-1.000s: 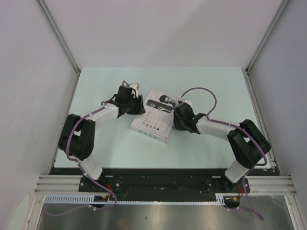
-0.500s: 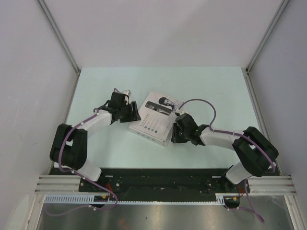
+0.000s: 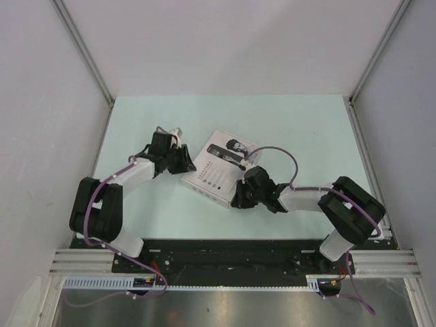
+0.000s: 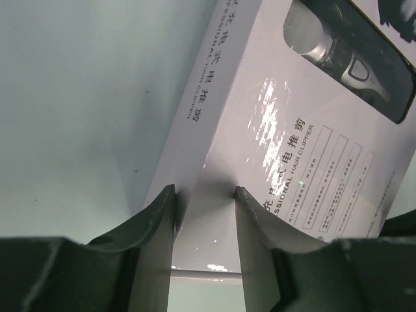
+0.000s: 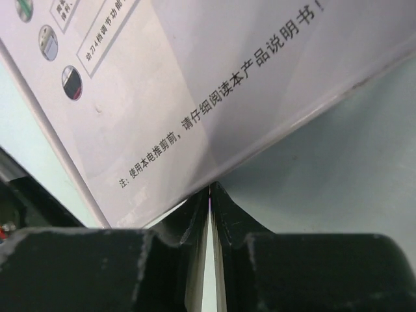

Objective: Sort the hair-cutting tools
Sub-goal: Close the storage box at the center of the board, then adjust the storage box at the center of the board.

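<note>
The box lies askew mid-counter, well off every edge; the widest open stretch runs toward the far edge, and walls rise along both sides. The left claw stands half open astride the box's left corner, grip not discernible; the right claw is all but closed at its near edge, only a pale sliver between the fingers. Of the tools only a clipper shows, on the lid's black panel, print or window unclear, cut off by the frame; legible print reads "HAIR CLIPPER" and "电推剪".
</note>
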Motion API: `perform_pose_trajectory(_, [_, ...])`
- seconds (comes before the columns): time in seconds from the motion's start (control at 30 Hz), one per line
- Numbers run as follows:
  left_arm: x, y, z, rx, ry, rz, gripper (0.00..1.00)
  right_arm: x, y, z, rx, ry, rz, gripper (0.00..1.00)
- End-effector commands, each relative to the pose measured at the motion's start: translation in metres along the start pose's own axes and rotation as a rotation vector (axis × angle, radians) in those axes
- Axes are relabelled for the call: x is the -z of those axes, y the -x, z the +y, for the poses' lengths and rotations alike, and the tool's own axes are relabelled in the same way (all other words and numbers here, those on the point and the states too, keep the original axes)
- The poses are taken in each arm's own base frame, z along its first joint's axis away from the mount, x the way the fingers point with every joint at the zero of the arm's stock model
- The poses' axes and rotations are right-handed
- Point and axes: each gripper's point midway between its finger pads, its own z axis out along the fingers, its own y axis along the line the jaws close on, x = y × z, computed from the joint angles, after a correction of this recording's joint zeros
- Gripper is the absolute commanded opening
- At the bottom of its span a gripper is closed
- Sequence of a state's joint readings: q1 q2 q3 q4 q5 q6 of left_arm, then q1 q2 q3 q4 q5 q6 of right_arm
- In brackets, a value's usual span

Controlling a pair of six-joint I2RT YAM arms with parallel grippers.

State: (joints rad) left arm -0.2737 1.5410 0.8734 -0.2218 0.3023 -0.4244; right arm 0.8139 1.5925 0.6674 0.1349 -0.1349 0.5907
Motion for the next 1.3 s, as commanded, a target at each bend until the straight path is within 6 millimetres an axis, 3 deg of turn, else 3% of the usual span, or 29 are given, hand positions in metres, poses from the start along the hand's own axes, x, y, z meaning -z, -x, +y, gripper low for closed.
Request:
perform_pose_trajectory(0.0, [0.006,-0.081,-0.035,0.038,-0.156,0.306,0.24,-0.024,0.014,0.032,-0.057,0.147,-0.078,0.13])
perform_pose_trajectory(0.1, [0.003,-0.077,-0.03,0.022,-0.127,0.285,0.23,-0.027,0.015,0.019,-0.077,0.076,-0.095,0.12])
perform_pose_trajectory(0.2, [0.001,-0.062,-0.019,0.014,-0.074,0.236,0.24,-0.012,0.025,0.0,-0.077,-0.043,-0.137,0.12])
perform_pose_trajectory(0.3, [0.001,-0.036,-0.008,0.009,-0.02,0.16,0.29,0.016,0.039,-0.026,-0.1,-0.177,-0.188,0.14])
perform_pose_trajectory(0.43, [0.002,0.014,0.001,0.016,0.039,0.043,0.41,0.055,0.053,-0.06,-0.152,-0.332,-0.253,0.15])
perform_pose_trajectory(0.47, [0.002,0.023,0.0,0.016,0.04,0.026,0.43,0.068,0.058,-0.079,-0.201,-0.41,-0.286,0.15])
perform_pose_trajectory(0.6, [-0.007,0.069,-0.007,0.032,0.025,-0.034,0.45,0.082,0.08,-0.128,-0.317,-0.5,-0.342,0.14])
perform_pose_trajectory(0.67, [-0.014,0.083,-0.012,0.033,0.015,-0.047,0.47,0.077,0.101,-0.133,-0.339,-0.454,-0.397,0.14])
perform_pose_trajectory(0.7, [-0.021,0.096,-0.015,0.029,0.007,-0.056,0.48,0.074,0.106,-0.144,-0.354,-0.463,-0.403,0.14])
perform_pose_trajectory(0.77, [-0.032,0.107,-0.018,0.019,-0.008,-0.056,0.5,0.067,0.135,-0.139,-0.357,-0.417,-0.456,0.13])
perform_pose_trajectory(0.8, [-0.033,0.122,-0.024,0.006,-0.022,-0.08,0.5,0.057,0.135,-0.146,-0.361,-0.433,-0.436,0.13])
perform_pose_trajectory(0.87, [-0.051,0.122,-0.019,0.011,-0.02,-0.056,0.5,0.05,0.154,-0.139,-0.353,-0.399,-0.46,0.12])
perform_pose_trajectory(0.9, [-0.054,0.129,-0.021,0.009,-0.031,-0.061,0.51,0.039,0.149,-0.146,-0.37,-0.416,-0.436,0.11])
perform_pose_trajectory(1.07, [-0.089,0.118,-0.014,0.029,-0.061,0.017,0.53,0.016,0.161,-0.16,-0.408,-0.44,-0.442,0.06])
perform_pose_trajectory(1.17, [-0.098,0.111,-0.018,0.029,-0.106,0.055,0.52,-0.001,0.163,-0.164,-0.409,-0.416,-0.418,0.04])
perform_pose_trajectory(1.27, [-0.1,0.108,-0.03,-0.005,-0.188,0.085,0.52,-0.023,0.164,-0.156,-0.384,-0.33,-0.369,0.04])
